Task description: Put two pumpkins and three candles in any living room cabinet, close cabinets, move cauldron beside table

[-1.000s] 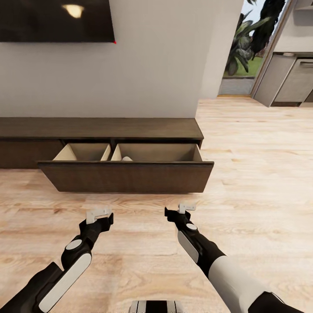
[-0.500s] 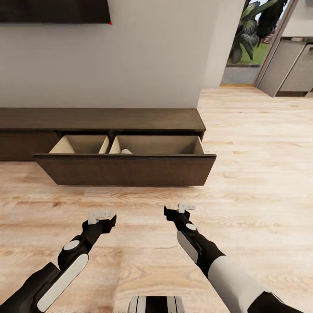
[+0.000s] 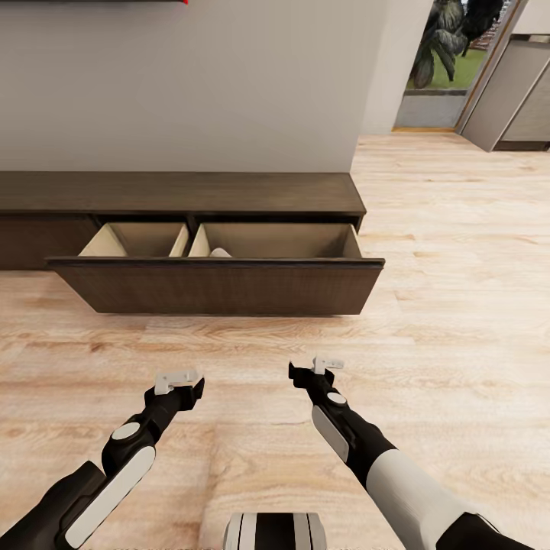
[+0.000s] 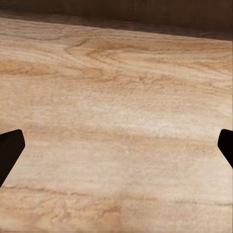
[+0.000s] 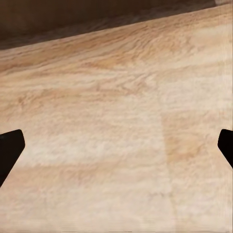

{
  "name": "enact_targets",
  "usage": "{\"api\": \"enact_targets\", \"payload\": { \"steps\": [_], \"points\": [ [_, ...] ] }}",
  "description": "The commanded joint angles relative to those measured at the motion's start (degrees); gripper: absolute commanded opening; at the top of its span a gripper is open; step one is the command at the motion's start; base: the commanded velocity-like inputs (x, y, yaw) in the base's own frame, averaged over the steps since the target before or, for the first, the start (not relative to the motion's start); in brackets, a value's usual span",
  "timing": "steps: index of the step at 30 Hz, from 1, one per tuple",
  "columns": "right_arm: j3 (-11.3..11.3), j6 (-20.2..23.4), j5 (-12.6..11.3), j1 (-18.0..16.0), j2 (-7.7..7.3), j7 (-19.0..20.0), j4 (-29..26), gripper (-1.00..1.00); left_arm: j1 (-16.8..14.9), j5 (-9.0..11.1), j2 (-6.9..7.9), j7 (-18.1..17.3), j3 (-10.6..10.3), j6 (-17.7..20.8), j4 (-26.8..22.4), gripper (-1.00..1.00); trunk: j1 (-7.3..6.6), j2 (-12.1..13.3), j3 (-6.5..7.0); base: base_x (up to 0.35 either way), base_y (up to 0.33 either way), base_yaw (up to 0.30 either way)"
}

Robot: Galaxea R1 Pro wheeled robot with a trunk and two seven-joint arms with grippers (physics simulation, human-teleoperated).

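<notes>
A: Where is the cabinet (image 3: 183, 192)?

B: At twelve o'clock from the robot, low and dark brown against the pale grey wall (image 3: 229, 84). Its wide drawer (image 3: 218, 286) is pulled out over the plank floor (image 3: 428, 305), showing two pale wood compartments.

A: Anything inside?

B: In the larger compartment, at about twelve o'clock, a small pale rounded shape (image 3: 220, 252) peeks above the drawer front (too little of it shows to say whether it is a candle). The smaller compartment, toward eleven o'clock, shows bare wood.

A: And the grippers?

B: The left gripper (image 3: 176, 377) hangs over the floor at eleven o'clock, the right gripper (image 3: 328, 364) at one o'clock, both well short of the drawer. In each wrist view the dark fingertips (image 4: 10, 150) (image 5: 10, 150) sit at opposite edges with only planks between them, so both sets of jaws are spread wide and hold nothing.

A: What lies further out?

B: At one to two o'clock a doorway (image 3: 443, 69) with greenery, and grey kitchen units (image 3: 512, 99) beside it.
</notes>
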Motion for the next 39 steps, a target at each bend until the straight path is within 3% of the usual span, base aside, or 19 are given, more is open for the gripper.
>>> {"api": "enact_targets", "payload": {
  "steps": [1, 6, 10, 12, 16, 19, 22, 27, 35, 39],
  "points": [
    [0.39, -0.15, -0.57, -0.06, -0.05, -0.47, 0.00, 1.00, -0.06, 0.39, 0.06, 0.49, -0.16, 0.07, -0.09, 1.00, 0.01, -0.04, -0.27, 0.000, 0.000, 0.000],
    [0.36, -1.18, -0.62, -0.06, -0.02, -0.62, 0.19, 1.00, -0.06, 0.40, 0.06, 0.62, -0.16, -0.27, -0.09, 1.00, 0.14, -0.10, -1.38, 0.000, 0.000, 0.000],
    [0.40, -6.53, -0.55, -0.06, 0.00, -0.52, 0.29, 1.00, -0.06, 0.06, 0.02, 1.29, -0.18, -0.67, -0.07, 1.00, 0.22, -0.14, -2.04, 0.000, 0.000, 0.000],
    [0.41, -9.45, -0.45, -0.06, 0.02, -0.51, 0.26, 1.00, -0.06, -1.18, 0.00, 1.50, -0.21, -0.75, -0.08, 1.00, 0.22, -0.14, -2.04, 0.000, 0.000, 0.000],
    [0.40, -15.79, 1.28, 0.02, 0.03, -0.54, 0.30, 1.00, -0.03, -6.63, -0.29, 1.73, -0.50, -0.86, -0.09, 1.00, 0.22, -0.14, -2.04, 0.000, 0.000, 0.000],
    [0.36, -18.32, 2.33, 0.09, 0.03, -0.57, 0.23, 1.00, 0.01, -8.61, -0.49, 1.74, -0.63, -0.93, -0.09, 1.00, 0.22, -0.14, -2.04, 0.000, 0.000, 0.000],
    [0.34, -19.42, 2.75, 0.16, 0.04, -0.58, 0.24, 1.00, 0.07, -9.50, -0.54, 1.76, -0.67, -3.09, -0.09, 1.00, 0.22, -0.14, -2.04, 0.000, 0.000, 0.000],
    [0.33, -19.60, 2.91, 0.20, 0.04, -0.58, 0.33, 1.00, 0.11, -9.34, -0.87, 2.35, -0.72, -6.67, 0.33, 1.00, 0.22, -0.14, -2.04, 0.000, 0.000, 0.000],
    [0.33, -19.62, 3.01, 0.21, 0.04, -0.58, 0.36, 1.00, 0.11, -9.98, -1.24, 9.36, -2.33, -7.76, 0.52, 1.00, 0.22, -0.14, -2.04, 0.000, 0.000, 0.000],
    [0.33, -19.63, 2.97, 0.21, 0.04, -0.58, 0.36, 1.00, 0.11, -10.11, -1.21, 10.13, -2.92, -13.40, 1.24, 1.00, 0.22, -0.14, -2.04, 0.000, 0.000, 0.000]
  ]
}}
